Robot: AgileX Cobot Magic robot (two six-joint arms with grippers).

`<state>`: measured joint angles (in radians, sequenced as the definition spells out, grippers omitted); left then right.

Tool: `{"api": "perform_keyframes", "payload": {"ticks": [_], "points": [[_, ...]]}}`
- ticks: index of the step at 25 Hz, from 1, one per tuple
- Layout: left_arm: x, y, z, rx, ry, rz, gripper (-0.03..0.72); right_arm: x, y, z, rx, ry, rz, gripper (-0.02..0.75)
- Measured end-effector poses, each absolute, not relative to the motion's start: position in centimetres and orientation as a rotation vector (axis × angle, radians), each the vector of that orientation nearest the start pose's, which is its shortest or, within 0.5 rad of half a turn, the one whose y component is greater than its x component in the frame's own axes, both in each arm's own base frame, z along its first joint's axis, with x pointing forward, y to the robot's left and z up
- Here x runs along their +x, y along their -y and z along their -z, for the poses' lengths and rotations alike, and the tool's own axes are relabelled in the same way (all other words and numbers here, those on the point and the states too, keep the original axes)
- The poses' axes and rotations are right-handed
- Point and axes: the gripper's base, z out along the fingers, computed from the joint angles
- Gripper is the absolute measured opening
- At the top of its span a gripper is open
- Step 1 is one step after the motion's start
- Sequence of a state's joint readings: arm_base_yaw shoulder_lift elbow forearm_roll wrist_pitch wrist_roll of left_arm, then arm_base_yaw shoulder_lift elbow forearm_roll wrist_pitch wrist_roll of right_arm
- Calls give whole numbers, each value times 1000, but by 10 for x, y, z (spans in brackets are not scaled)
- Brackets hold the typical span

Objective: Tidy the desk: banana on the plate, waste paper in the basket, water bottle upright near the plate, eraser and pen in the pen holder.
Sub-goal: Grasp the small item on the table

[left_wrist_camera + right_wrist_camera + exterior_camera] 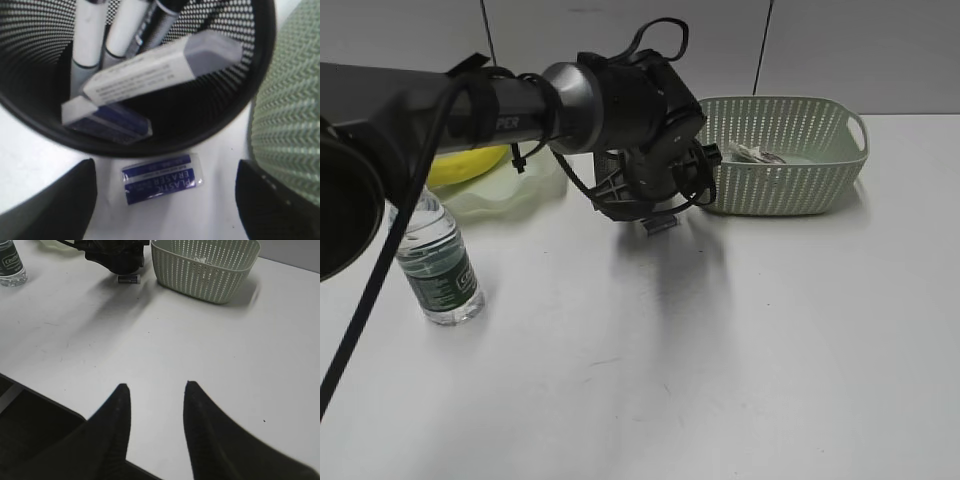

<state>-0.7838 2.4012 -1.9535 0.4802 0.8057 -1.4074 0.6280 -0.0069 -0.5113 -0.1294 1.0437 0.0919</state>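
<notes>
My left gripper is open and empty, just above the desk in front of the black mesh pen holder. Between its fingers a blue piece marked PLASTIC ERASER lies flat on the desk; it also shows in the exterior view. The holder contains three pens, a white eraser and a blue-sleeved eraser. The banana lies on the plate. The water bottle stands upright. The waste paper is in the basket. My right gripper is open and empty.
The basket stands close to the right of the pen holder. My left arm stretches across the back left of the desk and hides the holder in the exterior view. The desk's near edge is just below the right gripper.
</notes>
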Motion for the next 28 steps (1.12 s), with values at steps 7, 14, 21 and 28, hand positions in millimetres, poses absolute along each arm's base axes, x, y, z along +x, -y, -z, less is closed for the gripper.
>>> {"api": "perform_keyframes", "payload": {"ticks": [7,14,21,28], "points": [[391,344,-127,-453,-2548,259,652,0,12,-282,-528,-1945,-307,298],[391,345,-115,-448,-2560,256,652,0,12,-282,-528,-1945,-307,297],[394,345,-112,-403,-2540,240,641,0,12,-282,-528,-1945,-307,297],[394,339,-110,-385,-2541,144,609,0,12,-282,-528,-1945,-306,298]]}}
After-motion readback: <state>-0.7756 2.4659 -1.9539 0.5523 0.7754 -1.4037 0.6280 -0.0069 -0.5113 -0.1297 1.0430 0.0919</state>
